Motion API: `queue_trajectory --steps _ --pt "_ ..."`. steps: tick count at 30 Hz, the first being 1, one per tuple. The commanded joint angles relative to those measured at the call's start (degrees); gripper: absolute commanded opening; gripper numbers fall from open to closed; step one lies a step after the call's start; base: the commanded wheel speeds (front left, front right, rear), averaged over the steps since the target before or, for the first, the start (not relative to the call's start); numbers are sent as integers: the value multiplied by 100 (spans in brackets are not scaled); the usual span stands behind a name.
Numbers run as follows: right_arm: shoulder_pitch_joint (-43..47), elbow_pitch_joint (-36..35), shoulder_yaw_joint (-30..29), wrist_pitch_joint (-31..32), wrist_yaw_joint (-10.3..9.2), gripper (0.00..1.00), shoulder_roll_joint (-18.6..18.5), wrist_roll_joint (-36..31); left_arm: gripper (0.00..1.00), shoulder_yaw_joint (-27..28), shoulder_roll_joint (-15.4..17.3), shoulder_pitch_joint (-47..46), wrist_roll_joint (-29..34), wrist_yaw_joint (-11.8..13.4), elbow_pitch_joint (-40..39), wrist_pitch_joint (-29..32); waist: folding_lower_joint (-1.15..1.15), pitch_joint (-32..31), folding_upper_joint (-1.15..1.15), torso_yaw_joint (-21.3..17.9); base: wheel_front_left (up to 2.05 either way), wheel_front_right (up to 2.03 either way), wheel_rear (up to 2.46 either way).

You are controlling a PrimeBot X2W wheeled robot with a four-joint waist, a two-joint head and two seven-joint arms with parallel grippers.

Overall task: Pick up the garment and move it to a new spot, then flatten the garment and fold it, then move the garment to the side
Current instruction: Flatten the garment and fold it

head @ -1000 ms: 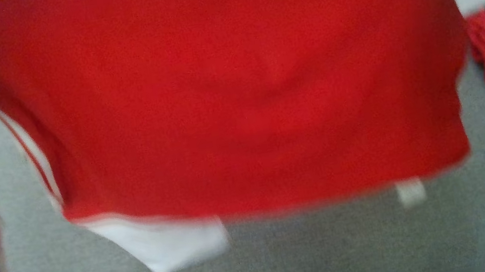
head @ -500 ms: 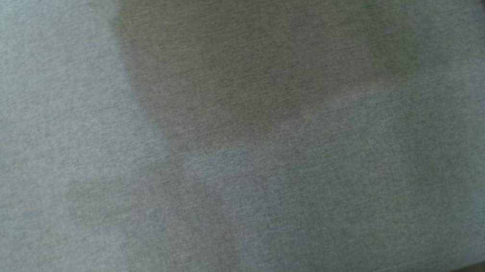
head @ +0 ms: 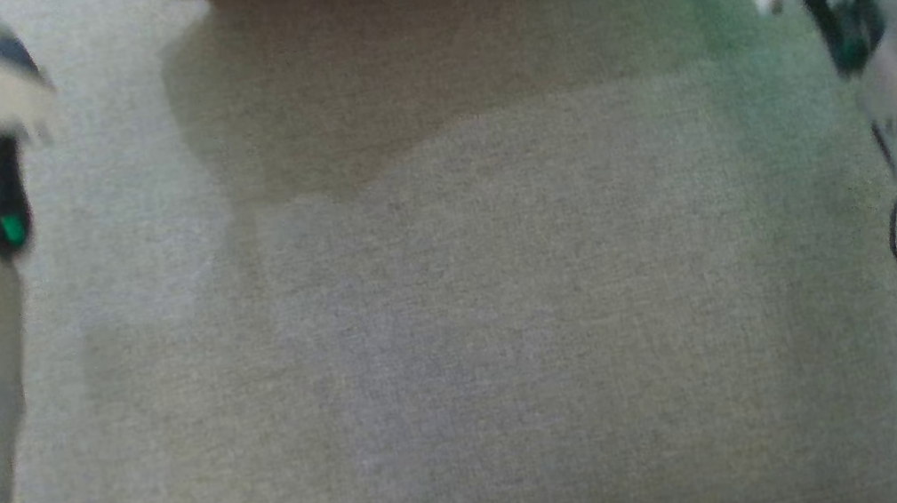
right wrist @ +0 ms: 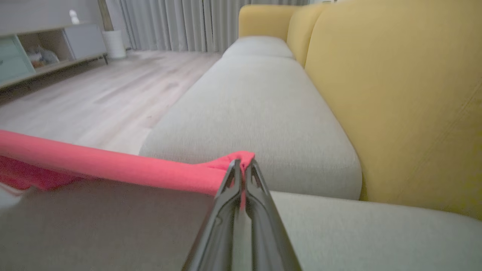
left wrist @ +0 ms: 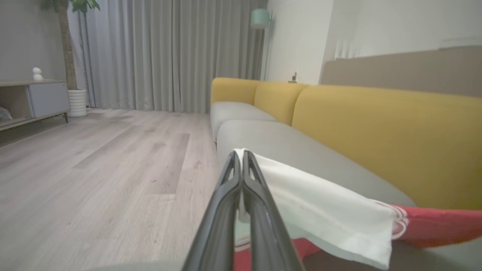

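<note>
A grey sofa seat (right wrist: 256,113) lies below. The left pincer (left wrist: 240,155) squeezes the red shirt (left wrist: 433,226) by its white sleeve (left wrist: 320,210); the right pincer (right wrist: 243,164) squeezes its red edge.

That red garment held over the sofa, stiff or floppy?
Likely floppy: the garment drapes off the left gripper in soft folds. Probably light: fingertip pinches carry it. Its red edge curls near the right gripper, so it may wrinkle.

The garment (right wrist: 113,165) is soft matt cloth. The sofa seat (head: 461,330) is woven fabric, matt and fine-grained; the backrest (right wrist: 395,94), matt fabric. The floor (left wrist: 94,169) is low-sheen wood planking. The left gripper (left wrist: 241,155) is smooth, dark, semi-gloss.
</note>
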Motion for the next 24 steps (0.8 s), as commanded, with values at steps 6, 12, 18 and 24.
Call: queue_trajectory --steps 6,12,18,24 --pt "582 145 752 660 -5 0 -196 448 0 -665 832 1031 -424 11 -625 6 0 -501 0 152 0 0 0" --pt "1273 -113 1670 1523 -5 0 -492 1042 0 -1421 1445 1982 -712 10 -1157 257 0 -976 0 146 0 0 0" --pt "1921 -916 2545 2380 -5 0 -991 1995 0 -1888 1953 2799 -1017 10 -1757 697 0 -1401 0 61 0 0 0" --pt "2629 -2229 3482 3466 -5 0 -1790 3227 0 -2110 2694 3986 -1336 198 -2899 1248 0 -1777 0 -69 0 0 0"
